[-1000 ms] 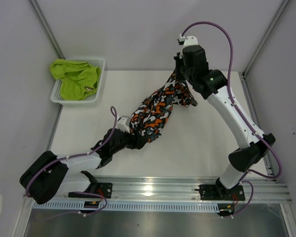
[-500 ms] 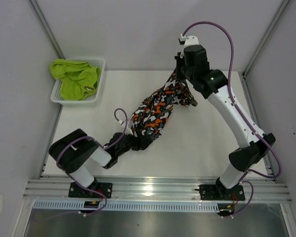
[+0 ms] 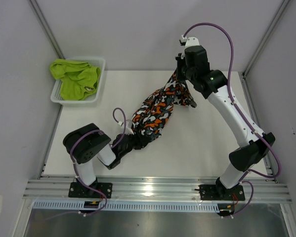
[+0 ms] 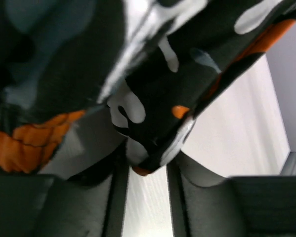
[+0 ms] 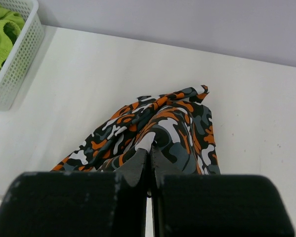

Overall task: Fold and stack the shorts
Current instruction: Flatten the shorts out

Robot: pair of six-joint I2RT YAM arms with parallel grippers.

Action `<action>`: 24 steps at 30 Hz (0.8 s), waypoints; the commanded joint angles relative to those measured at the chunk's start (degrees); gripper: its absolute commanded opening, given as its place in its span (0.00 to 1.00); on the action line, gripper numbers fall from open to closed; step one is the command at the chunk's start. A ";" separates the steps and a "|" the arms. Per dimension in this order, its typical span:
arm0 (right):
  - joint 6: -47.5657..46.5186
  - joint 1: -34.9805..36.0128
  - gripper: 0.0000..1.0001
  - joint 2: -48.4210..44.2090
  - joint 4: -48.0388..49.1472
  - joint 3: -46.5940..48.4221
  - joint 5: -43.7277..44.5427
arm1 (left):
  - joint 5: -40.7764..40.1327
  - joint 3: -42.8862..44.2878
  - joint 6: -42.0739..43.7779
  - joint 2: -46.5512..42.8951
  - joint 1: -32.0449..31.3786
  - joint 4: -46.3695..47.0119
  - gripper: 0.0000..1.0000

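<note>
Camouflage shorts [image 3: 152, 111] stretch diagonally, far-right end clenched in right jaws, near-left end between left jaws, grip unclear.

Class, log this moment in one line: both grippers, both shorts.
left gripper: jaws apart around hem of camouflage shorts | right gripper: shut on their far end | lime green shorts: in white mesh basket

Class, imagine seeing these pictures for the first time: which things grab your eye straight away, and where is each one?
The orange, black, white and grey camouflage shorts stand out first, stretched diagonally across the table between the right end effector, pinching the far end, and the left end effector at the near end. Next come the lime green shorts, heaped in the white basket at the far left corner.
</note>
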 commanded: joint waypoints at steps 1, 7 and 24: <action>0.38 -0.27 0.00 -1.94 2.64 -0.50 -0.90 | -5.23 0.94 -0.15 1.99 -0.47 8.11 0.35; 0.90 -1.40 0.00 -3.43 0.01 -0.15 0.23 | -2.26 4.63 4.32 -5.61 -0.47 0.13 0.00; 7.06 -5.01 0.00 -30.05 1.41 -9.73 9.12 | -17.37 45.75 27.09 -57.51 -1.26 -105.78 0.00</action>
